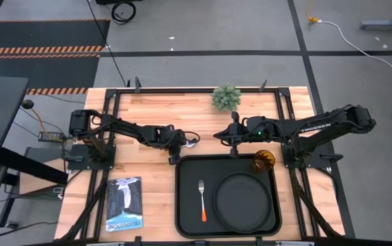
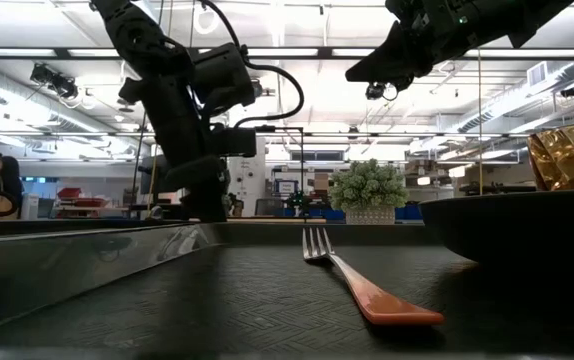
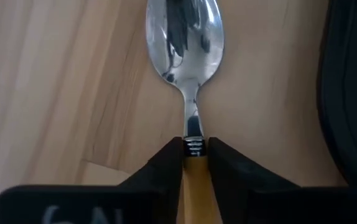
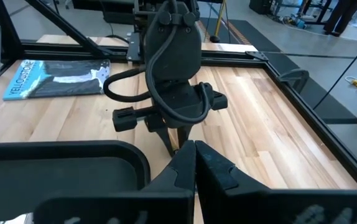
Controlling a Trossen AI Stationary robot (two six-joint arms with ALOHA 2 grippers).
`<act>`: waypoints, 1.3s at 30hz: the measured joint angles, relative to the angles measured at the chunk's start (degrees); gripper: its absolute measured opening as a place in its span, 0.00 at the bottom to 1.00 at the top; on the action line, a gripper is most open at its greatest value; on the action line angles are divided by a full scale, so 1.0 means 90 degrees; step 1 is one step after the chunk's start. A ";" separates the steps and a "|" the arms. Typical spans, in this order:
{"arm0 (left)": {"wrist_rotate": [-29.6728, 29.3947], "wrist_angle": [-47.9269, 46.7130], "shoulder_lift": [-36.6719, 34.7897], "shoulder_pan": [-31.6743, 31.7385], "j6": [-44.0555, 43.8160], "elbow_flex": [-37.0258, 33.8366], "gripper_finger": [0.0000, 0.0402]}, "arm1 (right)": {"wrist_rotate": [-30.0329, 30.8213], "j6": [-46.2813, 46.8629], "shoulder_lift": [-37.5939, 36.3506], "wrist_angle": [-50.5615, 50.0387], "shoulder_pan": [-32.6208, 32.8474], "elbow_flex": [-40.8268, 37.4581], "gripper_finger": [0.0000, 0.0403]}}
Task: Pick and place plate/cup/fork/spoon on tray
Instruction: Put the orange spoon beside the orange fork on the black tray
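The black tray [image 1: 182,198] lies at the table's near middle. On it are the fork [image 1: 201,199], the round black plate [image 1: 242,198] and the amber cup [image 1: 263,161] in the far right corner. My left gripper [image 1: 180,142] is just beyond the tray's far left corner, shut on the spoon [image 3: 185,37], whose silver bowl [image 1: 192,141] shows past the fingers over the wood. My right gripper [image 4: 194,155] is shut and empty above the table beyond the tray's far edge [image 1: 235,140]. My left gripper pinches the spoon's orange handle right at its metal collar [image 3: 193,147] between its two fingers. The handle runs back between the fingers and the bowl sticks out ahead, hollow side up. The fingers come from the table's left, along the spoon. I cannot tell whether the bowl rests on the table.
A small potted plant [image 1: 227,97] stands at the table's far edge. A blue and white book [image 1: 124,203] lies on the near left, beside the tray. Bare wood lies between the book and my left gripper.
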 joint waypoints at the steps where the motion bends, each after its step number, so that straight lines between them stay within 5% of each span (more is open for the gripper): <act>1: 0.0001 -0.0016 -0.0002 0.0000 -0.0004 0.0000 0.20 | -0.0002 -0.0005 0.0000 0.0000 0.0000 0.0000 0.02; 6: -0.0007 -0.0051 -0.0010 0.0000 -0.0405 0.0000 0.12 | -0.0009 -0.0155 0.0000 -0.0002 0.0000 0.0000 0.02; 26: -0.0520 -0.0726 0.0012 -0.0027 -0.2078 0.0828 0.14 | 0.0030 -0.0074 0.0000 0.0128 0.0507 0.0000 0.02; 39: -0.0986 -0.1270 0.0010 -0.0782 -0.4529 0.1447 0.14 | 0.0345 -0.0451 0.0000 -0.0070 0.0888 0.0000 0.02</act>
